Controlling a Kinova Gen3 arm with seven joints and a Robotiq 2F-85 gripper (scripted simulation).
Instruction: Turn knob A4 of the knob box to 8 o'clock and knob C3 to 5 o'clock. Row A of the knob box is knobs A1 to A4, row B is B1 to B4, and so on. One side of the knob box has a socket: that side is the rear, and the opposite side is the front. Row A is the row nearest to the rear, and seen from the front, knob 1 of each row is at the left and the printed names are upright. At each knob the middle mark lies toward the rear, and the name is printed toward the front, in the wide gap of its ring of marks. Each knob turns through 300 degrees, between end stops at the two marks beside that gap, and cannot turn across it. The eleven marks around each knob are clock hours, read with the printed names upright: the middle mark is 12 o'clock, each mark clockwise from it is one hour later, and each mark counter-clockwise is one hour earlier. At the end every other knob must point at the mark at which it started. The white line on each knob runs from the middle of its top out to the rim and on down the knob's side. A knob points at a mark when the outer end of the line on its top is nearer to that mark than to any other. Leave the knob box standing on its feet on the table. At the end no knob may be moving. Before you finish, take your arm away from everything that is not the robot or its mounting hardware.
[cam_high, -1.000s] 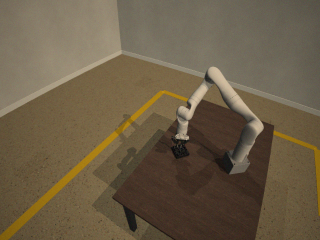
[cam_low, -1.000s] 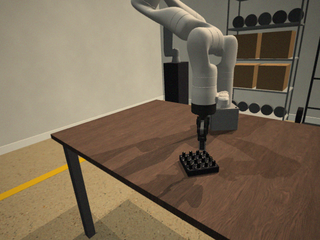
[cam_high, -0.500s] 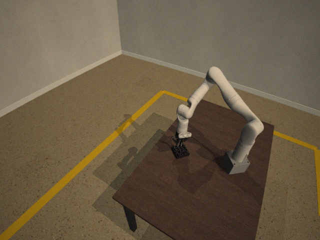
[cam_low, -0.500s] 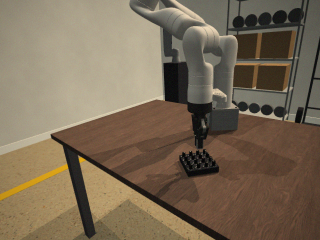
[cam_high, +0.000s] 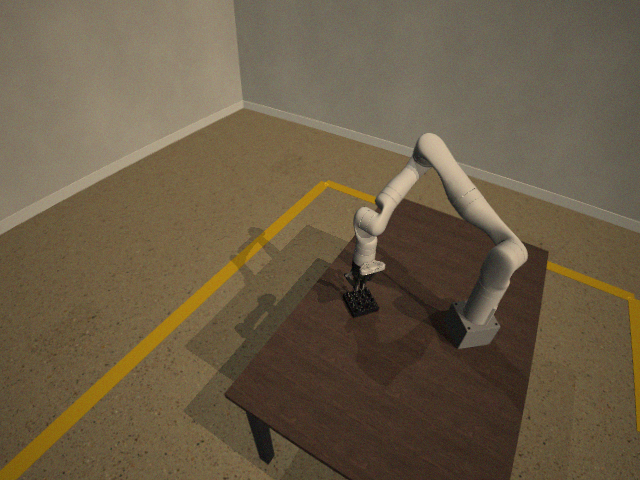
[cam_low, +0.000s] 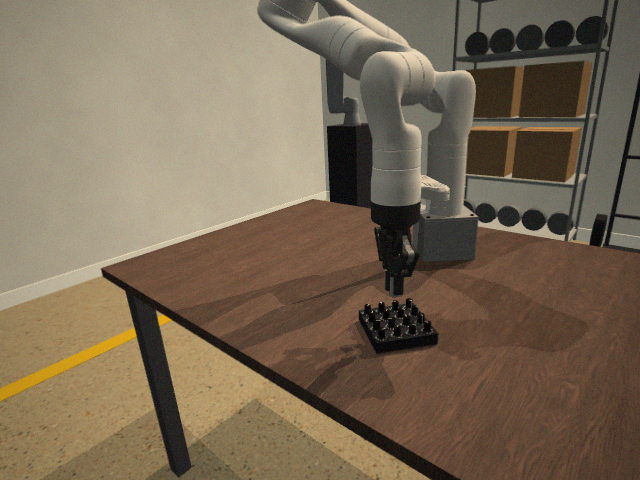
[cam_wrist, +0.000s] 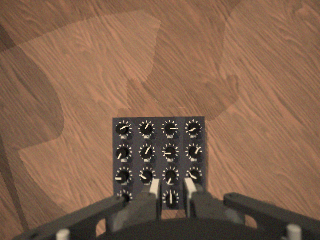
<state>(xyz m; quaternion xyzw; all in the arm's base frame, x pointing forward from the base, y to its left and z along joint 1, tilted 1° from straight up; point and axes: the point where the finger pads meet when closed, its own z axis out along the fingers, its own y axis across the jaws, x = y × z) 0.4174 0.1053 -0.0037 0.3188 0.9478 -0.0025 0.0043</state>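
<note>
Wrist view, L to R: knob box (cam_high: 368, 312) (cam_low: 409, 343) (cam_wrist: 115, 165) on table (cam_high: 444, 397) (cam_low: 248, 242) (cam_wrist: 265, 170), looks flat; socket not seen, but print seems to sit below each knob, so row A is taken as top row; D2 and D4 blocked by fingers.

C3 (cam_wrist: 170, 175) in third col.; line reads approx. 7 o'clock, so 5 still to be reached; gripper (cam_high: 360, 287) (cam_low: 394, 293) (cam_wrist: 172, 190) held above box, pads parted by a narrow gap, nothing grasped; col. 3 seen between tips in wrist view, exact knob under them can't be told.

A4 (cam_wrist: 193, 129) at far R, top row; line reads approx. 8 o'clock, prob. OK, to be left alone.

Step in hand judged: line-up for C3. Tips to be centred over knob, lowered straight, gap kept small so neighbours aren't brushed; C3 to be turned CW over the top, nearly full travel, never across bottom gap; regrasp may be needed, w/ straight lift between; light squeeze, no box drag; stop not to be forced.

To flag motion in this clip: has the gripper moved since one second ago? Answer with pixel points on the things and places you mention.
Yes: the gripper (cam_high: 360, 287) (cam_low: 393, 293) (cam_wrist: 172, 190) has shifted left in the exterior view, judged against the knob box (cam_high: 366, 312) (cam_low: 407, 343) (cam_wrist: 158, 164).
</note>
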